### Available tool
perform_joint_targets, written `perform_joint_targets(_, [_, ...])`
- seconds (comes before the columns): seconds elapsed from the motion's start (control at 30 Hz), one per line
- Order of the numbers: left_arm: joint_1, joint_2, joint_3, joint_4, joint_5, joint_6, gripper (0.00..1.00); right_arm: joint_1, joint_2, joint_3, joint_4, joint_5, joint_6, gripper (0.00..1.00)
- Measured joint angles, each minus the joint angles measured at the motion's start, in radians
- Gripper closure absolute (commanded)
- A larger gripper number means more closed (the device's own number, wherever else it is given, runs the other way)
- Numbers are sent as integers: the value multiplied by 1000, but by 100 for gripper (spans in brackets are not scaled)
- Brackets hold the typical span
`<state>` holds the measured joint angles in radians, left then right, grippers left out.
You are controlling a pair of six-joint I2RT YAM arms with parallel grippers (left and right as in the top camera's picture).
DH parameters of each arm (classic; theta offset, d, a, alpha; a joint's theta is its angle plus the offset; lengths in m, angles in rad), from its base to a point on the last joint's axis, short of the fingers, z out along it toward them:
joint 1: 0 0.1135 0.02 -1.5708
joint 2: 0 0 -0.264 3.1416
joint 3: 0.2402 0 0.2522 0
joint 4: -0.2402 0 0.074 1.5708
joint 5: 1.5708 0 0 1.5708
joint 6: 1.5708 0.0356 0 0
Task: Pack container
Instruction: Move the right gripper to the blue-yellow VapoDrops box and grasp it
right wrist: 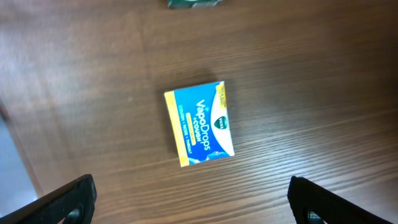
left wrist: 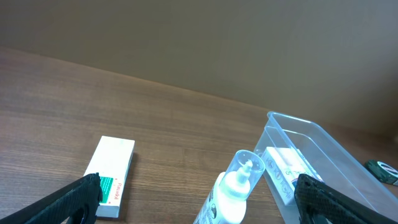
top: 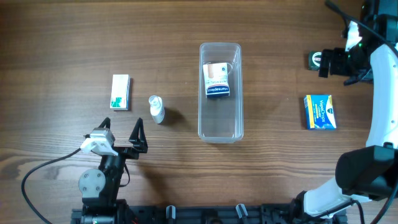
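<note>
The clear container (top: 220,124) lies lengthwise at the table's centre with a white and blue box (top: 216,79) inside its far half; it also shows in the left wrist view as the container (left wrist: 348,162). A white and green box (top: 120,92) and a white bottle (top: 157,109) standing upright sit to its left. My left gripper (top: 121,132) stands open just in front of them, with the bottle (left wrist: 233,190) ahead between its fingers and nothing gripped. My right gripper (top: 339,62) hovers open high over the right side, above a blue and yellow box (right wrist: 200,123).
A dark green item (top: 316,59) lies at the far right, beyond the blue and yellow box (top: 319,112). A black cable (top: 37,171) loops by the left arm's base. The right arm (top: 379,112) runs along the table's right edge.
</note>
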<state>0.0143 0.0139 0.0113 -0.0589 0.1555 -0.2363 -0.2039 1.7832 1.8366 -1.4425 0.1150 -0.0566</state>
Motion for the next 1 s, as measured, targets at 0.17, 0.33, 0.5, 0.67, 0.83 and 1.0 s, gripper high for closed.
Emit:
perform_joint_targets(0.17, [0, 0, 0, 0, 0, 0, 0, 0, 0, -124, 21, -26, -36, 0])
perform_joint_targets(0.33, [0, 0, 0, 0, 0, 0, 0, 0, 7, -278, 164, -29, -57, 7])
perform_joint_targets(0.5, [0, 0, 0, 0, 0, 0, 0, -3, 16, -413, 347, -29, -84, 0])
perform_joint_targets(0.67, [0, 0, 0, 0, 0, 0, 0, -38, 16, -489, 409, -29, -87, 0])
perform_joint_targets(0.83, [0, 0, 0, 0, 0, 0, 0, -75, 16, -507, 424, -29, -88, 0])
perform_joint_targets(1.0, [0, 0, 0, 0, 0, 0, 0, -75, 16, -508, 447, -29, -88, 0])
